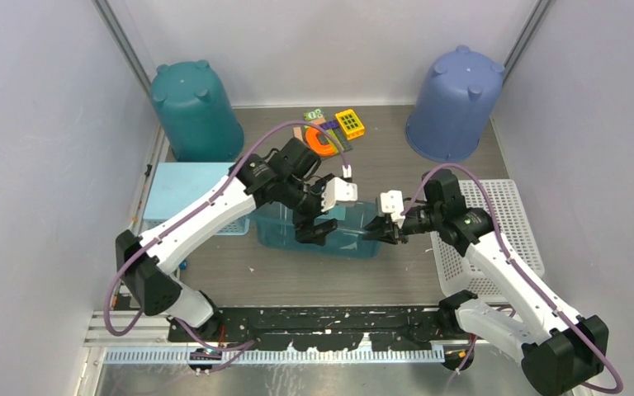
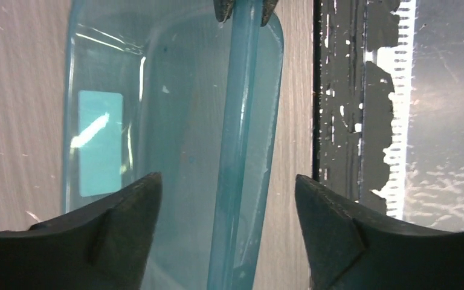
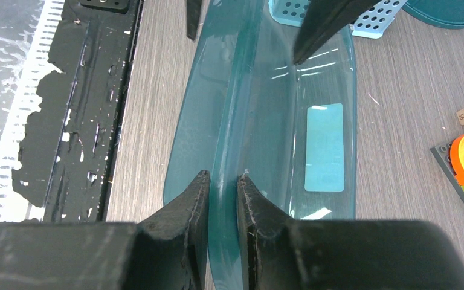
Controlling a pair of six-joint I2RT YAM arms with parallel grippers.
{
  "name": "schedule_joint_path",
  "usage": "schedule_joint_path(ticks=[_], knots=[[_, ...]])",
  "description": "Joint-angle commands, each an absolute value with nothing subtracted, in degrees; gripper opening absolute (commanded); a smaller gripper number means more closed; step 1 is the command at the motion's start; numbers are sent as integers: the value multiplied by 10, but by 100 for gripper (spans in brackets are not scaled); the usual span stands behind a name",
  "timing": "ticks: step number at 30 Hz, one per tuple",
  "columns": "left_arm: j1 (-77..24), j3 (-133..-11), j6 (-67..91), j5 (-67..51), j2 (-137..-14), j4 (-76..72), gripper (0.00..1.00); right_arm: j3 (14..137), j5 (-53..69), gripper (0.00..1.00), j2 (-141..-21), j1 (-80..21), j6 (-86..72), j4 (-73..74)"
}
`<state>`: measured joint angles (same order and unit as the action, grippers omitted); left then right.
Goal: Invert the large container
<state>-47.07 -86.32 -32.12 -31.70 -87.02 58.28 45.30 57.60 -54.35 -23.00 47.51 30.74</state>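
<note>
The large container (image 1: pixel 343 235) is a see-through teal tub in the middle of the table, with a pale label (image 3: pixel 324 147) on its bottom. My right gripper (image 3: pixel 222 175) is shut on its rim at the right end (image 1: pixel 382 233). In the left wrist view the same rim (image 2: pixel 237 121) runs up between the spread fingers of my left gripper (image 2: pixel 228 177), which is open and touches nothing. From above, the left gripper (image 1: pixel 314 228) hangs over the container's middle. Whether the tub lies flat or tilted I cannot tell.
An upturned teal bucket (image 1: pixel 194 111) stands back left and an upturned blue one (image 1: pixel 454 103) back right. Toy bricks (image 1: pixel 330 132) lie at the back. A light blue perforated basket (image 1: pixel 182 194) is on the left, a white perforated tray (image 1: pixel 495 239) on the right, a black rail (image 1: pixel 322 318) along the near edge.
</note>
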Motion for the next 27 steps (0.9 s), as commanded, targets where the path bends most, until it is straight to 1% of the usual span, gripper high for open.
schedule_joint_path(ticks=[1, 2, 3, 4, 10, 16, 22, 27], knots=[[-467, -882, -324, -290, -824, 562, 88, 451, 599, 15, -532, -223, 445, 281], [-466, -882, -323, -282, -818, 559, 94, 450, 601, 14, -532, -221, 443, 278], [-464, -882, -322, -275, -811, 556, 98, 450, 602, 14, -532, -220, 440, 276], [-460, -882, -321, -270, -804, 553, 100, 449, 602, 14, -532, -219, 438, 275], [-410, -889, -295, -264, -759, 522, 100, 447, 609, 13, -533, -212, 424, 264], [-324, -876, -241, -269, -712, 459, 100, 447, 611, 13, -531, -205, 406, 252], [-199, -842, -197, -353, -691, 418, 100, 444, 605, 12, -528, -197, 378, 234], [-132, -800, -174, -402, -684, 379, 100, 443, 597, 11, -530, -192, 347, 212]])
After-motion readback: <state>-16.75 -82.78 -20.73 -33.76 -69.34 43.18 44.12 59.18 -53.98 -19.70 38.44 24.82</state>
